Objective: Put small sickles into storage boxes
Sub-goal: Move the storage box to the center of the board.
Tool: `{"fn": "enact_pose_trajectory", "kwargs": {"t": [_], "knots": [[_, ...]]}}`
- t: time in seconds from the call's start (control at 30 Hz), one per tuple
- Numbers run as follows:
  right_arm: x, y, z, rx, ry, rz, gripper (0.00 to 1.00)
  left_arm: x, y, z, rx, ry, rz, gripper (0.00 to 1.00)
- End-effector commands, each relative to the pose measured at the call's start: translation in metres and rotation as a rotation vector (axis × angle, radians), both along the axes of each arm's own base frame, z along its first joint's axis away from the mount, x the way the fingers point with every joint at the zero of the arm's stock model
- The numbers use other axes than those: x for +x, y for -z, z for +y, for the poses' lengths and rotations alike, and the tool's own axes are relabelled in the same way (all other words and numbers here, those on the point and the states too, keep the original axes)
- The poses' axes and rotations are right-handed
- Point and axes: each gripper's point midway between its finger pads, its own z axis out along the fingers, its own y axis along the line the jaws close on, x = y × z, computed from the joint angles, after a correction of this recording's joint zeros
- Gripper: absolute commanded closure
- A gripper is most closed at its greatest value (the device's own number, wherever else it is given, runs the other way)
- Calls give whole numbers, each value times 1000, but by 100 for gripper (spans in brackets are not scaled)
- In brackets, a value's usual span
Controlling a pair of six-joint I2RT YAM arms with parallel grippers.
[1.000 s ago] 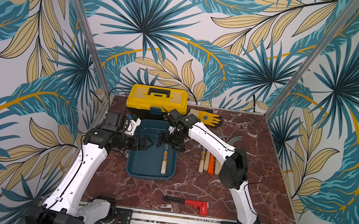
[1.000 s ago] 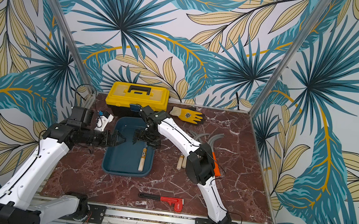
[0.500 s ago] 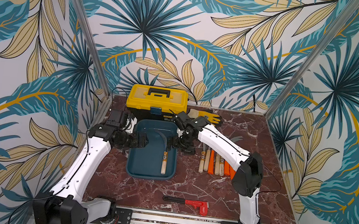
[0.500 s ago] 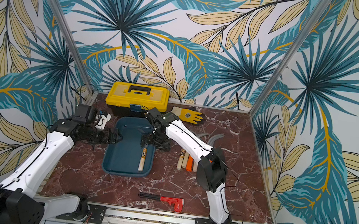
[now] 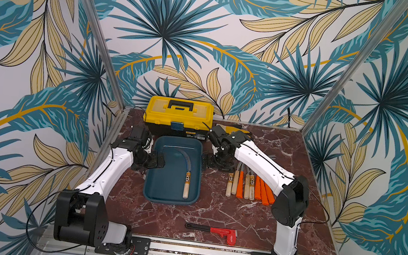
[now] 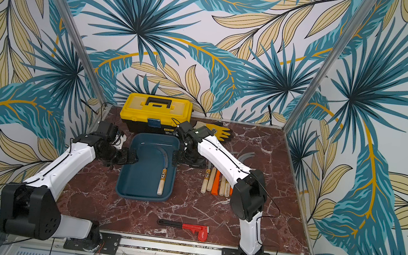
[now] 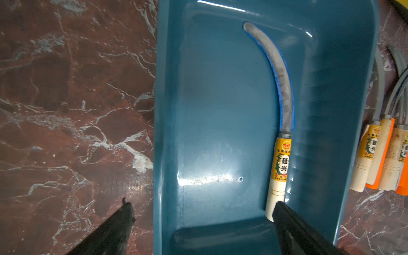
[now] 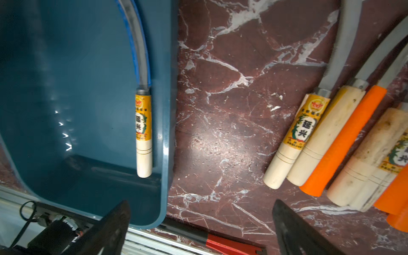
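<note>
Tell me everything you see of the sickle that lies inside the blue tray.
The small sickle with pale wooden handle has a curved grey metal blade edged in blue and a yellow printed label near the blade. It lies flat in the shallow dark teal-blue plastic tray, alone, along one long wall, blade toward the yellow plastic toolbox. Only the tray touches it.

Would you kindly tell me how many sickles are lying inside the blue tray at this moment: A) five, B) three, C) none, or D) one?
D: a single sickle with a pale wooden handle lies in the tray, while the other sickles sit in a row on the table beside it.
</note>
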Motion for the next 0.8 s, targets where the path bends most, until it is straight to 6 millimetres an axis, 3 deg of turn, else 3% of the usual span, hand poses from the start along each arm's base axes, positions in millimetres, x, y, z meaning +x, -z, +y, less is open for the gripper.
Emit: {"fn": "enact_pose_trajectory", "kwargs": {"t": [0.0,0.17,0.4,0.77], "knots": [[0,-3,-24,-67,-8,-32,1,9,7,-1,-15,8,-27,1],[1,10,-32,-75,-19,16,0,9,20,-9,-65,19,-10,1],[5,28,-47,-54,41,34,0,4,41,-35,-80,71,37,0],[3,47,-74,-190,49,35,0,14,50,-67,-106,103,48,1]]}}
